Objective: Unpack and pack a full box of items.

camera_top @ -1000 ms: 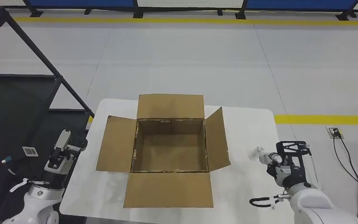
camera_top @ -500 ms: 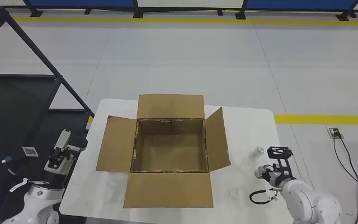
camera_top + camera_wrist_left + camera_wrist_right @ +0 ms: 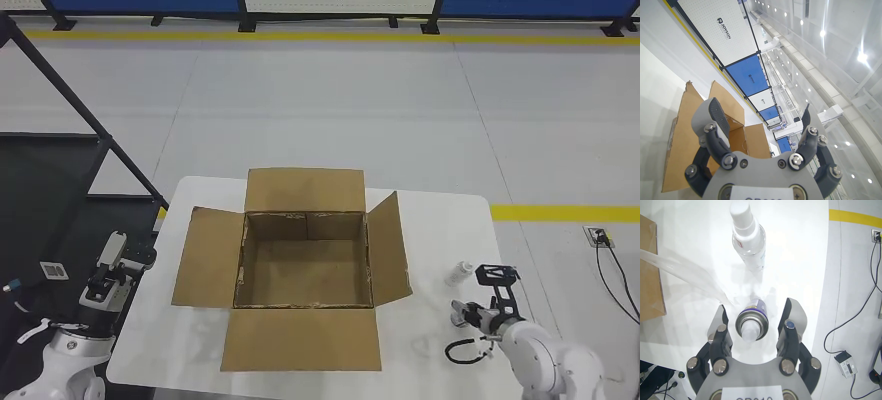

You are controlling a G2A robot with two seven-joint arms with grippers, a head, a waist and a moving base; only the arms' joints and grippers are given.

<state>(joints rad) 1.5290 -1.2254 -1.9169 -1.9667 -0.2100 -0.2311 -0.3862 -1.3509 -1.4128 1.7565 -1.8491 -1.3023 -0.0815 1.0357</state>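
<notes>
The open cardboard box [image 3: 305, 272] sits mid-table with its flaps [image 3: 683, 136] spread and its inside bare. A small spray can [image 3: 753, 321] with a purple band and clear cap stands upright on the white table [image 3: 430, 215], right of the box. My right gripper [image 3: 755, 307] is open with a finger on each side of the can, not touching it; from above this gripper [image 3: 470, 312] is near the table's front right. A clear bottle [image 3: 749, 243] with a white cap stands just beyond the can, also [image 3: 463, 270]. My left gripper [image 3: 760, 105] is open, pointing upward, left of the box [image 3: 112, 262].
A clear plastic bag [image 3: 687, 273] lies on the table between the can and the box's right flap [image 3: 649, 275]. The table's right edge runs close beside the right gripper. Cables and a small device [image 3: 846, 366] lie on the floor past that edge.
My right gripper has drawn back from beside the clear bottle toward the table's front edge and now straddles the spray can. The bottle stays standing. The left arm is unchanged.
</notes>
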